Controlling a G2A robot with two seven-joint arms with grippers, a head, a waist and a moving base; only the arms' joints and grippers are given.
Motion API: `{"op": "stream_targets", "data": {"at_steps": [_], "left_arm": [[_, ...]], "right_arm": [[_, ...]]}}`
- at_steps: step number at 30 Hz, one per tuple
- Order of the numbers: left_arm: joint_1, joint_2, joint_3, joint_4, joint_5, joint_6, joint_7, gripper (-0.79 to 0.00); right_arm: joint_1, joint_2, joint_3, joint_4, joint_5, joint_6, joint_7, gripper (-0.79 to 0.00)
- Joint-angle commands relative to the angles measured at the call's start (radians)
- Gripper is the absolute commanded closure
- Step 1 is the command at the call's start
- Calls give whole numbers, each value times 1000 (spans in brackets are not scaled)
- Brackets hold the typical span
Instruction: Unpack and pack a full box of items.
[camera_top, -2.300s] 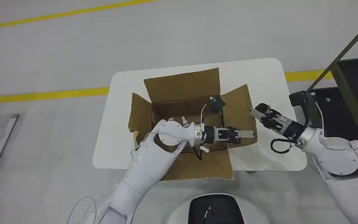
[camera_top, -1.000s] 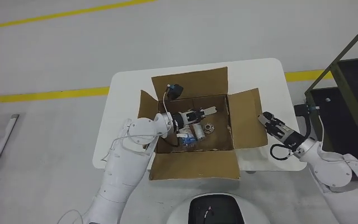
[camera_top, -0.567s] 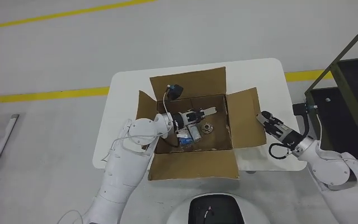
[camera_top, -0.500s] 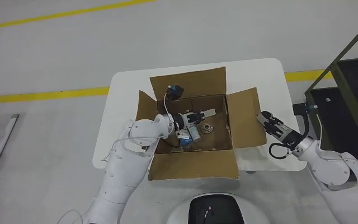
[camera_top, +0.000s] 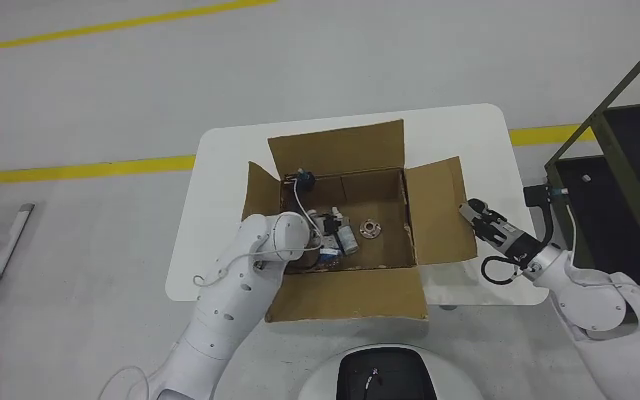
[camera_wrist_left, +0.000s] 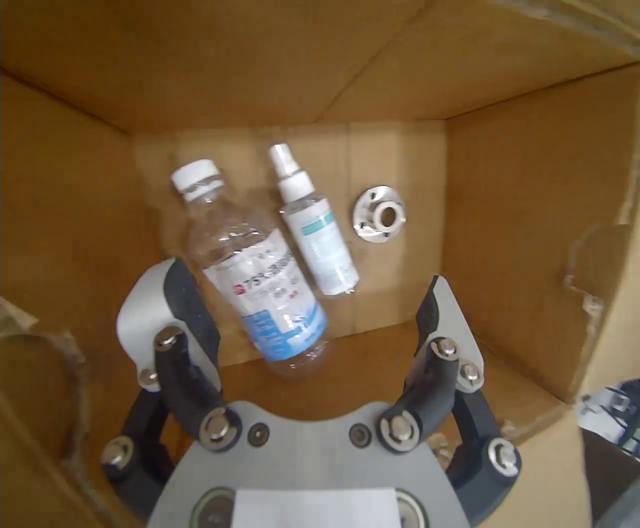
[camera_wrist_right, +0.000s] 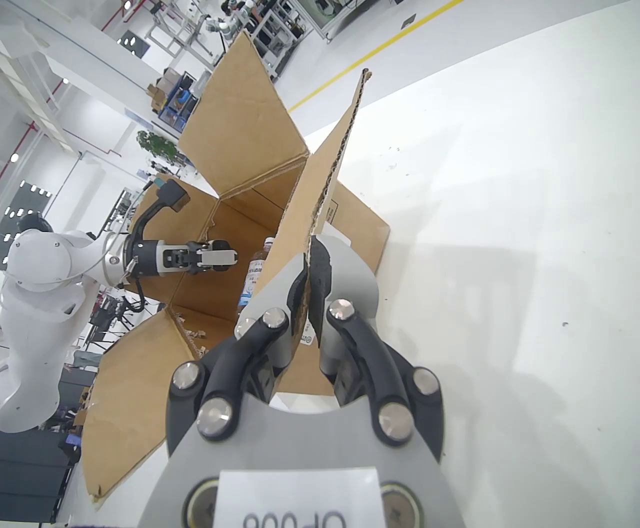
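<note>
Open cardboard box (camera_top: 337, 152), bottles (camera_wrist_left: 263, 295) inside

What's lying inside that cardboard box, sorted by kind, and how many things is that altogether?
Plastic bottles: 2 (a clear capped bottle and a small spray bottle)
Metal flange: 1
Total: 3 things in sight on the floor of the box

bright even overhead light, soft shadows, bowed wrist-view edges
</note>
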Motion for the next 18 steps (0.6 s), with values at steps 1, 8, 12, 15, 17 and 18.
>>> {"op": "stream_targets", "data": {"at_steps": [1, 8, 12, 15, 17, 18], "left_arm": [[0, 0, 0, 0, -10, -1, 1, -785], [0, 0, 0, 0, -10, -1, 1, -785], [16, 1, -2, 26, -8, -20, 9, -785], [5, -3, 25, 47, 57, -9, -10, -785], [-7, -7, 41, 71, 92, 16, -26, -785], [-12, -11, 48, 81, 102, 30, -37, -785]], "right_arm": [[0, 0, 0, 0, 1, -1, 2, 0], [-3, 0, -1, -6, 3, -7, -1, 0], [-3, -1, -2, -9, 6, -9, -3, 0], [-6, -1, 0, -12, 3, -12, -2, 0], [-8, 0, 2, -11, 3, -13, -2, 0], [-9, 0, 2, -12, 3, -14, -2, 0]]}}
